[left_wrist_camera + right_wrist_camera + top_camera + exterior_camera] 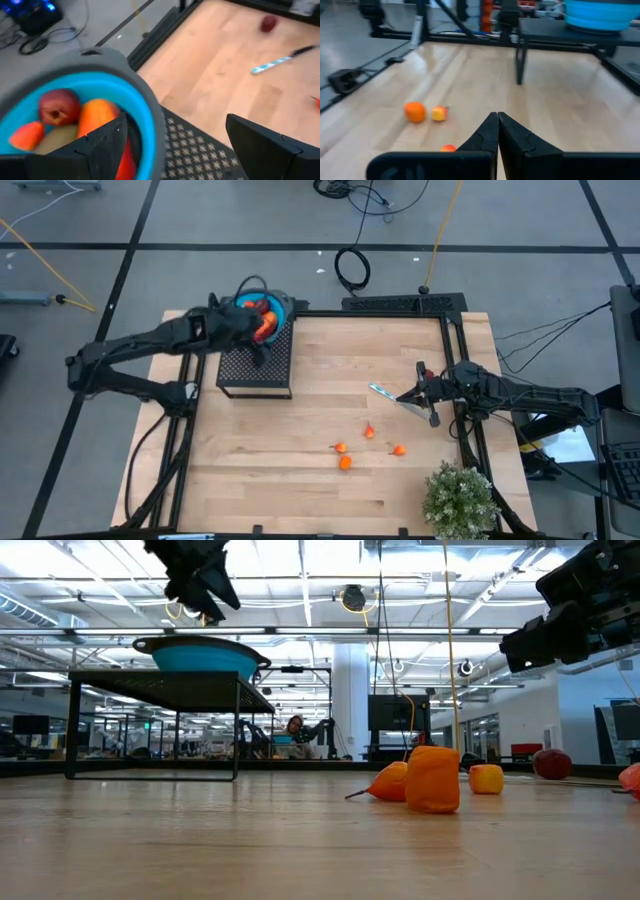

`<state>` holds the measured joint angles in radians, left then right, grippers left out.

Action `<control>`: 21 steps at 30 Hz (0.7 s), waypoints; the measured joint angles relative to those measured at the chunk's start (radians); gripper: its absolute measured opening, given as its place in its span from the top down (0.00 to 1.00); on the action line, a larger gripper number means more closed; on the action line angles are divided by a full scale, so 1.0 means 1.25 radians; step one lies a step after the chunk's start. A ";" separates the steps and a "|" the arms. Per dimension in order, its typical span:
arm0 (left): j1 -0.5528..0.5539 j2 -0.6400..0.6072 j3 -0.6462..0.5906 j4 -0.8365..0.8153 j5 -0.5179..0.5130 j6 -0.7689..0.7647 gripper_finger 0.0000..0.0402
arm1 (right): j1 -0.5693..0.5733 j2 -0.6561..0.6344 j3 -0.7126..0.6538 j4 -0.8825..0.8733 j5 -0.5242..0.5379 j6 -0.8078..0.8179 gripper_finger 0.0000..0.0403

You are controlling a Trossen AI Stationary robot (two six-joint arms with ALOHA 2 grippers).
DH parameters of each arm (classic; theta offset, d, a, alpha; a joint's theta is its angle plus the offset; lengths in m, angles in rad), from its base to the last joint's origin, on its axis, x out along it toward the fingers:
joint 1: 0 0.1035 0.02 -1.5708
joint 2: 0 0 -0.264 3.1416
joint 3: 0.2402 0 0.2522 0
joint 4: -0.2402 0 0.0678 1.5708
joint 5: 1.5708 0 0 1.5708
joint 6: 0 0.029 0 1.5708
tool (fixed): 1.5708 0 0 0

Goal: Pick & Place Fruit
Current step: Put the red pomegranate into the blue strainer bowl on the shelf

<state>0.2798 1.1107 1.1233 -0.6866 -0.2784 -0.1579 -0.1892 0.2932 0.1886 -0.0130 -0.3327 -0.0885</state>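
Observation:
A blue bowl [278, 308] stands on a black mesh stand [255, 368] at the table's far left. In it lie a dark red fruit [60, 106], a red-orange piece [97, 116], another orange piece [27, 135] and a brownish-green oval [55, 141]. My left gripper [182, 145] hangs open and empty over the bowl's near rim [150, 115], one finger above the inside and one above the mesh. Several tiny orange fruits [345, 463] lie on the table's near middle. A dark red fruit [269, 23] lies at the right. My right gripper [497, 120] is shut and empty, raised above the table's right side.
A thin silvery-blue utensil [383, 391] lies on the table just left of my right gripper [405, 397]. A bushy green potted plant [460, 498] stands at the near right corner. Bare wood shows between the stand and the orange fruits.

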 joint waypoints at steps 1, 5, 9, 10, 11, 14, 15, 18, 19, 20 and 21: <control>-0.009 -0.018 -0.024 0.016 0.007 0.004 0.16 | 0.000 0.000 0.000 -0.001 0.018 0.000 1.00; -0.035 -0.103 -0.119 0.090 0.058 0.022 0.16 | 0.000 0.000 0.000 -0.011 0.084 -0.001 1.00; -0.049 -0.201 -0.200 0.134 0.075 0.026 0.16 | 0.000 0.003 0.000 -0.011 0.100 -0.002 1.00; -0.053 -0.225 -0.217 0.138 0.076 0.026 0.16 | 0.000 0.007 0.000 -0.011 0.100 -0.002 1.00; -0.055 -0.248 -0.230 0.140 0.076 0.026 0.16 | 0.000 0.010 0.000 -0.013 0.100 -0.002 1.00; -0.067 -0.316 -0.272 0.141 0.076 0.020 0.16 | 0.000 0.032 0.018 -0.013 0.099 -0.002 1.00; -0.072 -0.339 -0.285 0.141 0.076 0.020 0.16 | 0.000 0.043 0.028 -0.013 0.099 -0.002 1.00; -0.092 -0.400 -0.332 0.173 0.076 0.020 0.16 | 0.000 0.083 0.068 -0.019 0.099 -0.013 1.00; -0.099 -0.418 -0.349 0.186 0.076 0.021 0.16 | 0.000 0.098 0.083 -0.023 0.099 -0.021 1.00; -0.107 -0.436 -0.366 0.195 0.076 0.022 0.16 | 0.000 0.114 0.098 -0.025 0.099 -0.024 1.00; -0.116 -0.454 -0.385 0.208 0.076 0.026 0.16 | 0.000 0.132 0.115 -0.033 0.099 -0.027 1.00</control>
<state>0.1349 0.5432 0.6416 -0.4268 -0.1840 -0.1258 -0.1894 0.4579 0.3320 -0.0547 -0.2092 -0.1219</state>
